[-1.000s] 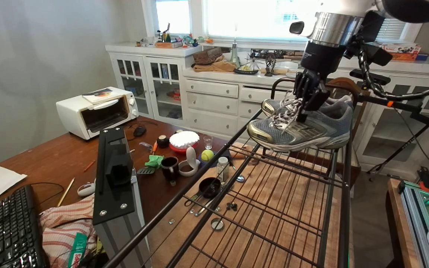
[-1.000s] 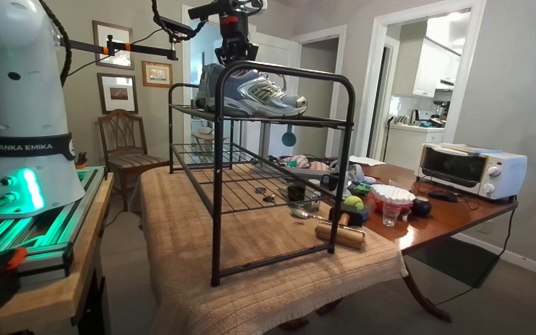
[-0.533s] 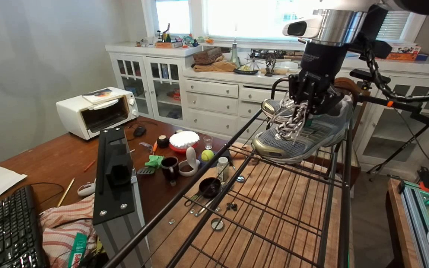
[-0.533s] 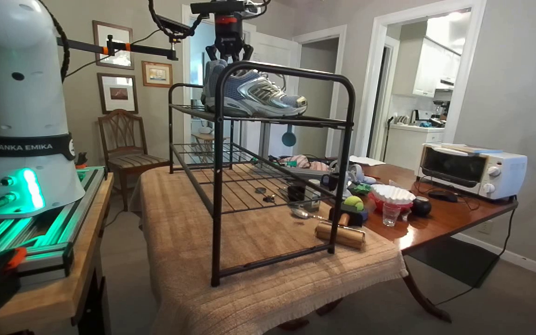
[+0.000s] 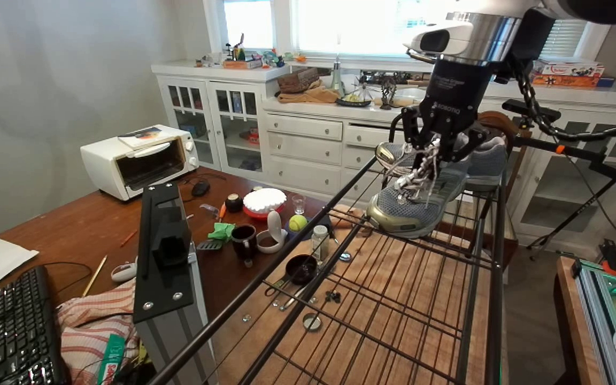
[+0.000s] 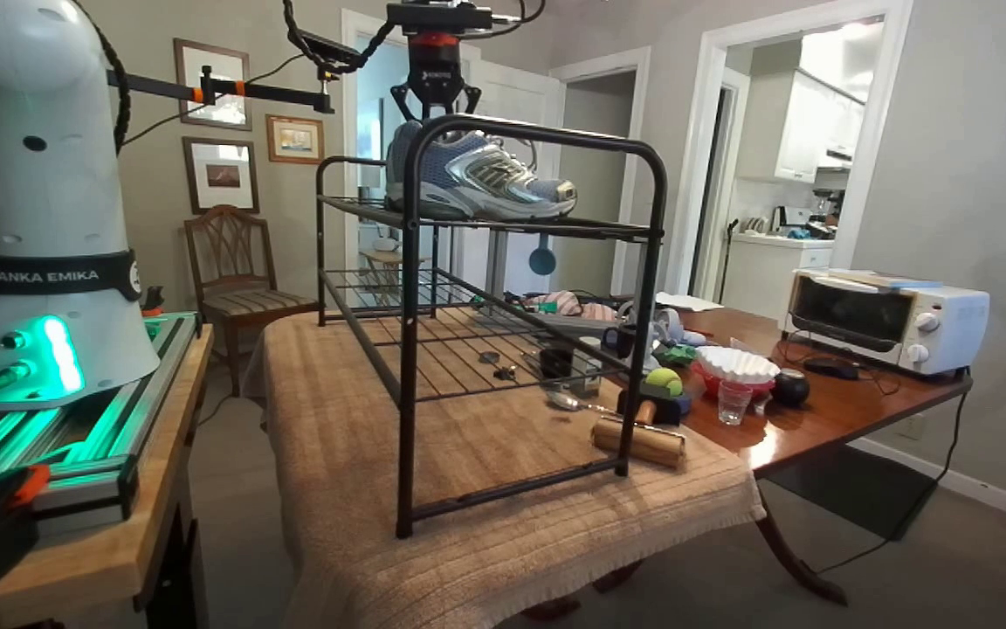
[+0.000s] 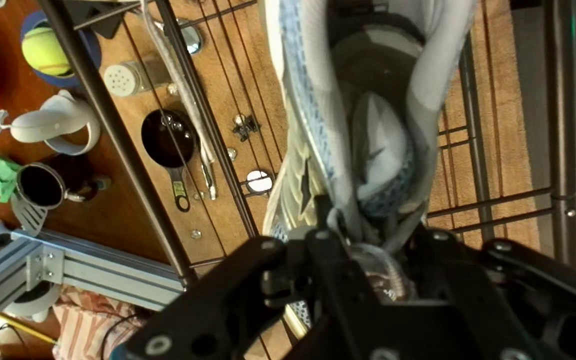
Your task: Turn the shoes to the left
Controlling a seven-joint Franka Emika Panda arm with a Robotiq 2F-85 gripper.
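Observation:
Two grey and silver-white sneakers stand on the top of a black wire rack (image 6: 408, 349). The nearer shoe (image 5: 407, 211) is turned at an angle, its gold-tipped toe toward the rack's middle in an exterior view. The farther shoe (image 5: 487, 163) stands partly behind it; it also shows side-on in an exterior view (image 6: 485, 175), hiding most of the turned shoe. My gripper (image 5: 430, 163) points down with its fingers on both sides of the turned shoe's laces. In the wrist view the gripper (image 7: 370, 217) straddles the lace area, shut on that shoe, the shoe's opening (image 7: 383, 75) above it.
Below and beside the rack are a tennis ball (image 5: 298, 223), a shaker (image 5: 320, 240), a dark mug (image 5: 244, 243) and a white toaster oven (image 5: 137, 160). A metal post (image 5: 163, 251) stands near the rack. The rack's end arch (image 6: 547, 131) rises beside the shoes.
My gripper has rotated with the nearer shoe in its grip. The shoe's heel has swung back and its toe toward the rack's middle. More of the farther shoe's heel now shows.

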